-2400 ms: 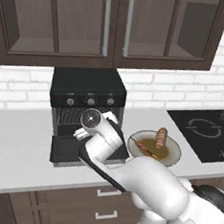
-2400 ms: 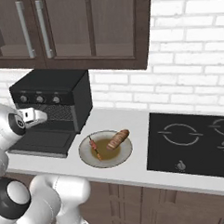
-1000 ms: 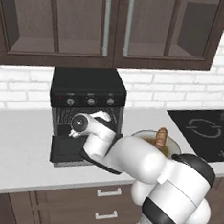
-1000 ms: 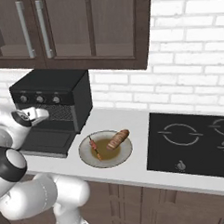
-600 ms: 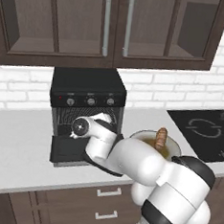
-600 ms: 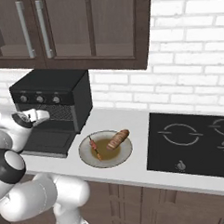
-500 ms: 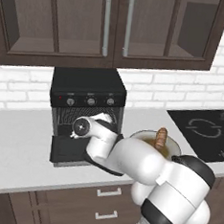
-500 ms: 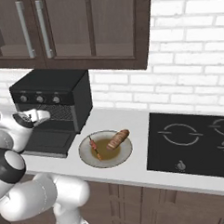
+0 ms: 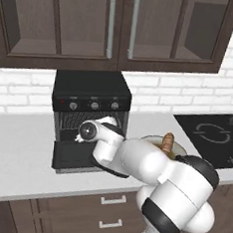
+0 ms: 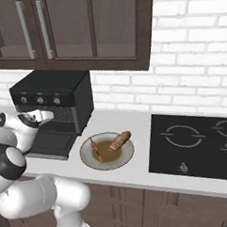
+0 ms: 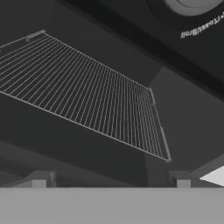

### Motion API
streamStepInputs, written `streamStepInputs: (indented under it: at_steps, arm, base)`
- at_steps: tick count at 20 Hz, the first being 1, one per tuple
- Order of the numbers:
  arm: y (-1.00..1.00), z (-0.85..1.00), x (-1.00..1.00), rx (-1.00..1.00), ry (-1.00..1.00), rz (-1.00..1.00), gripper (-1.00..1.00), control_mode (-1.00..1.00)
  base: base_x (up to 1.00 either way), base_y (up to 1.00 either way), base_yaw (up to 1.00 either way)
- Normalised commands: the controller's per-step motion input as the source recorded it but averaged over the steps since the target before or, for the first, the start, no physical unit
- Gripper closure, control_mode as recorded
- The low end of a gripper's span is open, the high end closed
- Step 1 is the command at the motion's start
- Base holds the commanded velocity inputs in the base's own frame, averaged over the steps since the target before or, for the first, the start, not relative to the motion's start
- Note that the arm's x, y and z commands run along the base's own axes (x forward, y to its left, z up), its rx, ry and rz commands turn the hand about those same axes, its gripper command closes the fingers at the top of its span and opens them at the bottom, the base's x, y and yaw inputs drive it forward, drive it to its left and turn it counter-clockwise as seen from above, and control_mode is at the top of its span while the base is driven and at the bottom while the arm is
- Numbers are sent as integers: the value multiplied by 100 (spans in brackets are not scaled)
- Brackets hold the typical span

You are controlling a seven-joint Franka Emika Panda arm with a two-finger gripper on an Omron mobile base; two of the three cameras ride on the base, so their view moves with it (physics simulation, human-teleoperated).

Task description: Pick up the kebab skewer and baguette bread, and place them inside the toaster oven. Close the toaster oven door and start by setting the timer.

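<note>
The black toaster oven [image 10: 52,85] stands on the counter with its door [image 10: 48,143] dropped flat in front. My gripper [image 10: 47,114] hovers at the oven mouth above the door, open and holding nothing. In the hand view the gripper [image 11: 109,180] faces the wire rack [image 11: 83,92], which is bare, with a knob [image 11: 188,6] at the top right. The kebab skewer [image 10: 95,149] and the baguette bread [image 10: 119,140] lie side by side on a round plate [image 10: 107,163] to the right of the oven. In the left base view the baguette bread [image 9: 168,141] pokes up behind my arm.
A black cooktop [image 10: 197,139] is set into the counter right of the plate. Dark wall cabinets [image 9: 121,29] hang above the oven. Bare white counter [image 9: 16,144] lies left of the oven. My own arm [image 9: 149,166] crosses in front of the plate in the left base view.
The hand has edged a little right and closer to the oven mouth. Jaws stay open. Skewer, bread and door have not moved.
</note>
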Motion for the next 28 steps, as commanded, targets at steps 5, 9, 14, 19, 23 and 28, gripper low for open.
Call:
streamStepInputs:
  at_steps: [5, 9, 14, 19, 23, 28]
  arm:
    - [0, -4, 41, 1, 0, 0, -100, -100]
    - [10, -42, 27, 0, -4, 0, -100, -100]
    - [2, -30, 26, 0, -1, 0, -100, -100]
    - [3, -15, 16, 0, 0, 0, -100, -100]
    - [12, -14, 21, 0, -2, 0, -100, -100]
    - [3, -2, 25, 0, -4, 0, -100, -100]
  base:
    - [0, 0, 0]
    - [0, 0, 0]
    - [0, 0, 0]
    - [0, 0, 0]
    - [0, 0, 0]
    - [0, 0, 0]
